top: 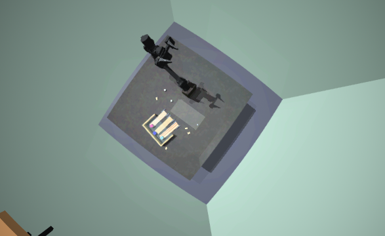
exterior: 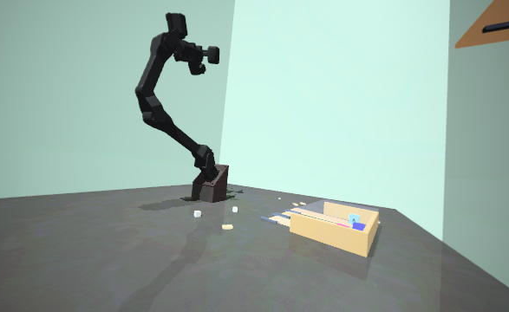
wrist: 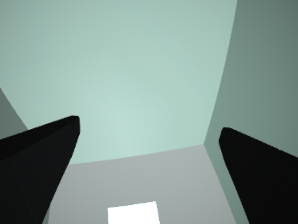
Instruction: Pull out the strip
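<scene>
Pale green walls (top: 310, 147) (exterior: 336, 108) (wrist: 125, 75) round a dark grey tabletop (top: 133, 108) (exterior: 150, 260). Labelled cube (top: 162, 137) (exterior: 354, 218), light blue w/ a small dark mark, sits in the open-fronted tray (top: 151, 136) (exterior: 328, 231), at the inner end of what looks like the orange-striped strip (top: 170, 128); exact contact too small to confirm. Blue cube (top: 155, 133) (exterior: 358, 226) next to it, then pink cube (top: 151, 126) (exterior: 342, 225), nr the other two strips' inner ends. Strips poke out the open side, toward the pale patch (top: 187, 113). Small white & cream bits lie outside. Gripper (top: 174, 55) (exterior: 206, 61) (wrist: 152, 129) is high up, well apart from it all, fingers nearly fully open, nothing held. Progress approx. nil: strip not pulled, cube not lifted. Left to do: grip the right strip's outer end, draw it out, then grab cube & hold it up
</scene>
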`<state>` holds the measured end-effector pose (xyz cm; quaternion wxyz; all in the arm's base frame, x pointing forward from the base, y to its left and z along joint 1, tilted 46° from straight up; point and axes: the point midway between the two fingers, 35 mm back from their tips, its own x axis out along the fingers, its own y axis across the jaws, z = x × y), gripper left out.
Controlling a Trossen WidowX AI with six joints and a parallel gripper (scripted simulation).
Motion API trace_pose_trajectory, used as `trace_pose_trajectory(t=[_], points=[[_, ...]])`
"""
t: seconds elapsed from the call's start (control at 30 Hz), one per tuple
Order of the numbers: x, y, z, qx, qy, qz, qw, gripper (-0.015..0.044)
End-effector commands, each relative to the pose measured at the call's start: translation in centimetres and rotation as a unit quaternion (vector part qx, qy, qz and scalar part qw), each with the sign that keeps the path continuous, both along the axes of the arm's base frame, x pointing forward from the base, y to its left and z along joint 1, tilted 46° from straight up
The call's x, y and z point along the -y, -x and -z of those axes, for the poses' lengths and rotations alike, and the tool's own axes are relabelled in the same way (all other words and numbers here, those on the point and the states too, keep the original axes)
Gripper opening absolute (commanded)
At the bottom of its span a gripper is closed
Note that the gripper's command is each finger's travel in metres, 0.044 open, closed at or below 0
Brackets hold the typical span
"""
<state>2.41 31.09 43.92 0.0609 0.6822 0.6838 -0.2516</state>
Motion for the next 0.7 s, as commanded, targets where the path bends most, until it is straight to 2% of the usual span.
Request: trace_pose_trajectory(t=[0.0, 0.13, 0.3, 0.43, 0.67], points=[[-0.1, -0.2, 0.1, -0.004, 0.001, 0.006, 1.0, 0.04], [-2.2, -4.9, 2.9, -0.075, 0.012, 0.133, 0.988, 0.04], [-3.4, -12.2, 7.5, -0.181, 0.0, 0.318, 0.931, 0.04], [-2.8, -17.7, 12.1, -0.277, -0.032, 0.463, 0.841, 0.04], [1.2, -25.5, 19.8, -0.394, -0.137, 0.65, 0.635, 0.04]])
